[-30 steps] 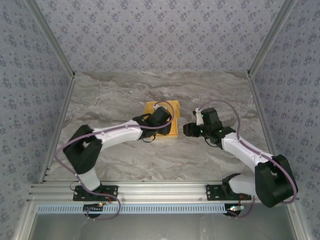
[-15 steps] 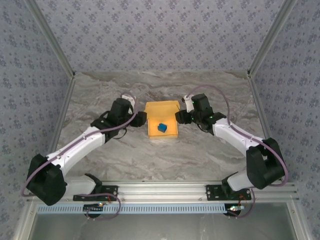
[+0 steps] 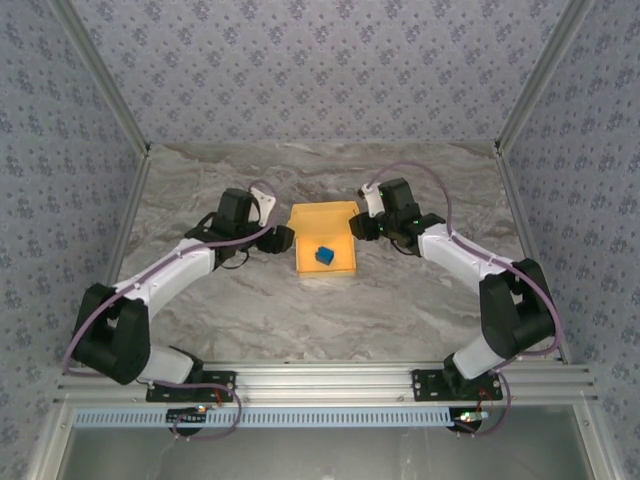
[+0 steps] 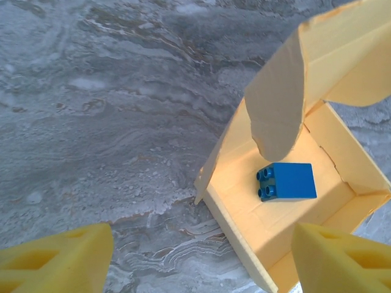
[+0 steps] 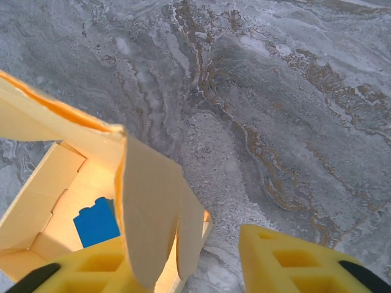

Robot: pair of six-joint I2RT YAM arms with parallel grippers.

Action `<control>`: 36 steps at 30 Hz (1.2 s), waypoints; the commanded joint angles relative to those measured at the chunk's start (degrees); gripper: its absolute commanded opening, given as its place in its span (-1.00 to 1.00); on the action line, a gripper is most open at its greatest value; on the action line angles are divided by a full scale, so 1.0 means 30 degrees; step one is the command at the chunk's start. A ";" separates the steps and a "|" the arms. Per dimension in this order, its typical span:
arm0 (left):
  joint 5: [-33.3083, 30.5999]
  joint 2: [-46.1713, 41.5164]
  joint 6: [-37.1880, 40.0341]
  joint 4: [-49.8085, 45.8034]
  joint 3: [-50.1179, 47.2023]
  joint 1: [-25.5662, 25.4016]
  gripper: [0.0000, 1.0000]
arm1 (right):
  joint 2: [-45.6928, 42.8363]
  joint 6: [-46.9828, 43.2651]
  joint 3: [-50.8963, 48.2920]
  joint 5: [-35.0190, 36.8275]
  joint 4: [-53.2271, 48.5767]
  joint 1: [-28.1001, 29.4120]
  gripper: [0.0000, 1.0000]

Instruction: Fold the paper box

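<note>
Right claw (image 3: 358, 228) neared the paper box (image 3: 335, 222), its flap (image 5: 149, 207) masking one finger (image 5: 91, 267).

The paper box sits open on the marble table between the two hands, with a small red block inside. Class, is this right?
No. The block inside the paper box is blue, not red; the left wrist view shows it. The rest stands: the box sits open on the marble table, between the left hand and the right hand.
</note>
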 commanded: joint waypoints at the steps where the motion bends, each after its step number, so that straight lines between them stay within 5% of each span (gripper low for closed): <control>1: 0.0917 0.0767 0.1485 0.0659 0.1170 0.0028 0.47 | 0.0341 -0.0262 0.0698 -0.0255 -0.0359 0.0158 -0.27; 25: 0.1610 0.4293 0.2543 0.1842 0.3172 -0.0356 -0.51 | 0.0914 -0.0562 0.1424 0.0649 -0.1050 0.0785 -0.74; 36: -0.2338 0.3890 0.0846 0.2534 0.2799 -0.1409 -0.76 | 0.1328 0.1052 0.2137 0.4368 -0.1940 0.2183 -0.95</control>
